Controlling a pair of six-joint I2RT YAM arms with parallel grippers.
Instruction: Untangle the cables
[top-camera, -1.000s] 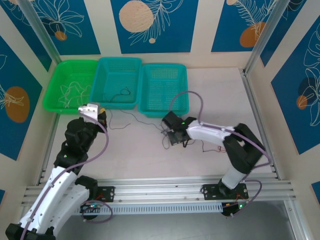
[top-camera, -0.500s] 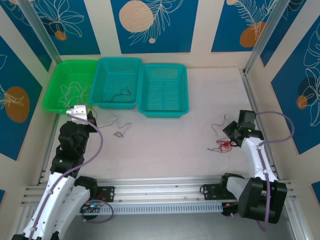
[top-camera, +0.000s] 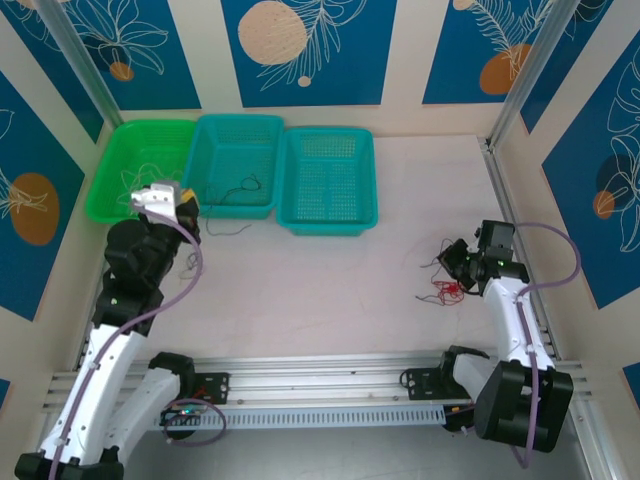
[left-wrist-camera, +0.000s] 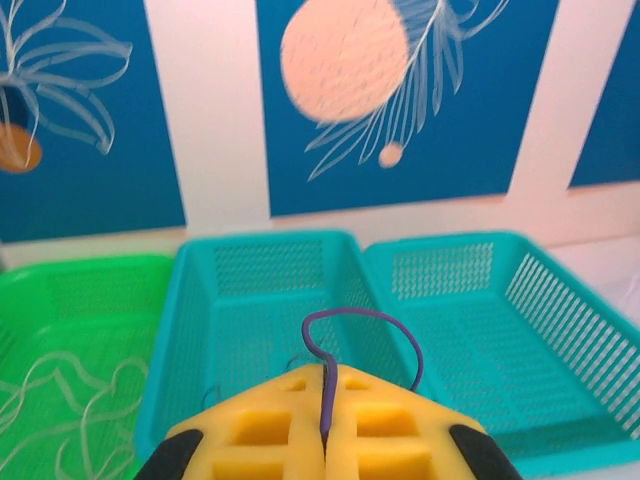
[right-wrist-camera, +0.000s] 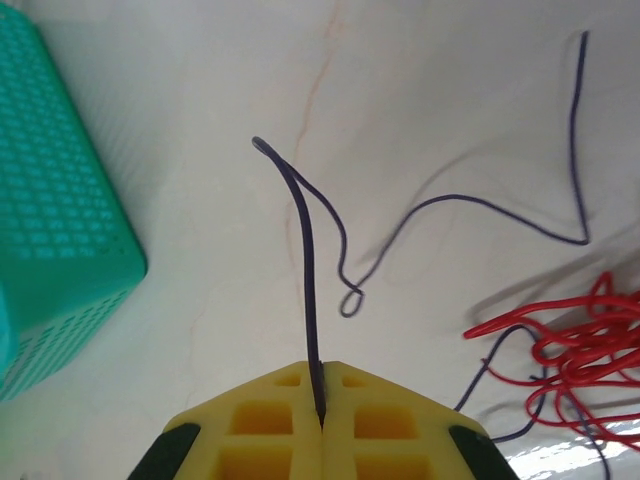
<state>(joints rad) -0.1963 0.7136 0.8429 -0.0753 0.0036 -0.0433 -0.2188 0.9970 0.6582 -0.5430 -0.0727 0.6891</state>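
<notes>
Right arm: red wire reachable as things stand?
Likely yes: the red wire lies on the table right beside the right hand, nothing between. But that hand is shut on a dark wire, so it must release first.

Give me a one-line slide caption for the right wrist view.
Right gripper pinching a dark cable over the table, red cable tangle at right, teal basket at left.
</notes>
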